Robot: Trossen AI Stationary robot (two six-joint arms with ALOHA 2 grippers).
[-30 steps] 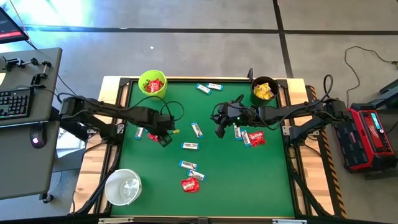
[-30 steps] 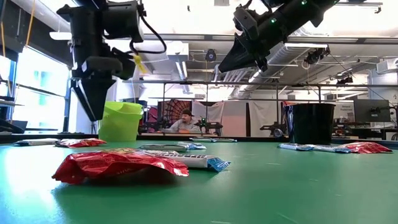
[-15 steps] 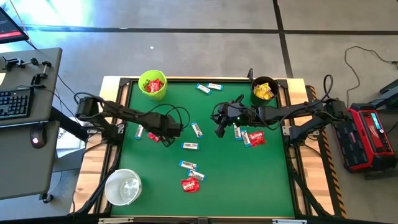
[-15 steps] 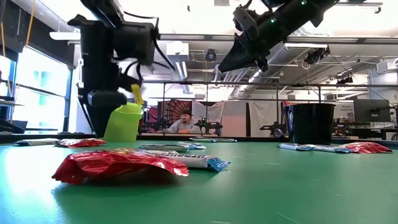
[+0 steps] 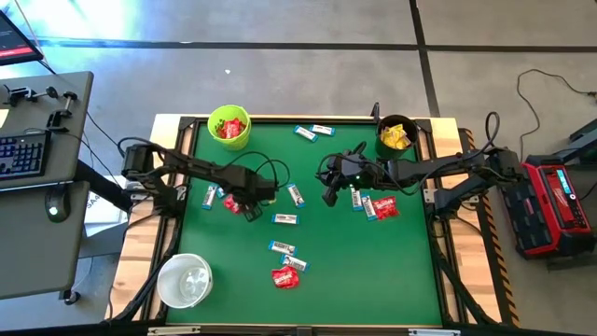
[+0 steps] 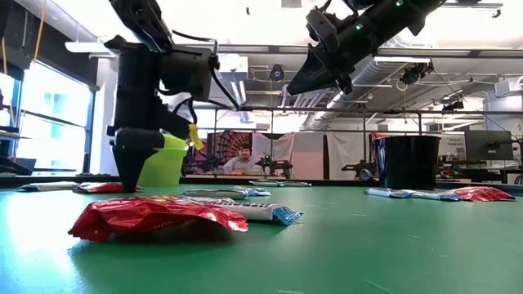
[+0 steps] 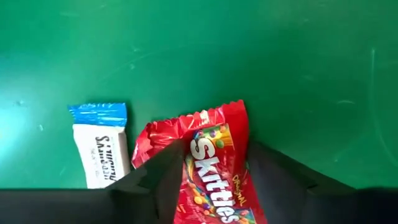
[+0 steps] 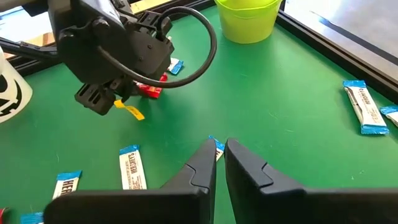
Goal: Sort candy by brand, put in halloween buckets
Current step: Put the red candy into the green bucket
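My left gripper point(image 7: 216, 150) stands open low over the table's left middle point(image 5: 240, 203). It points down, one finger on each side of a red candy packet point(image 7: 219, 163) that lies flat on the green table. A white-and-blue bar point(image 7: 101, 146) lies beside that packet. My right gripper point(image 8: 221, 163) is shut on nothing and hangs above the table's middle point(image 5: 328, 194). The lime green bucket point(image 5: 229, 125) holds red packets, and the black bucket point(image 5: 395, 136) holds yellow ones. The white bucket point(image 5: 185, 280) stands near the front left corner. My left gripper comes at the red packet from above, and its fingers point(image 7: 163, 177) straddle the packet's near half point(image 7: 214, 186). Whether they touch the wrapper I cannot tell. The packet lies flat on the table.
Several white-and-blue bars lie scattered: point(image 5: 295, 194), point(image 5: 284, 219), point(image 5: 282, 248), point(image 5: 306, 133). One red packet point(image 5: 284, 276) lies toward the front, another point(image 5: 384, 206) under my right arm. The table's raised frame point(image 5: 438, 233) borders the green surface.
My left gripper has come down from well above the table to just over the red packet. On the way it has tipped to point more steeply down and rolled a little.
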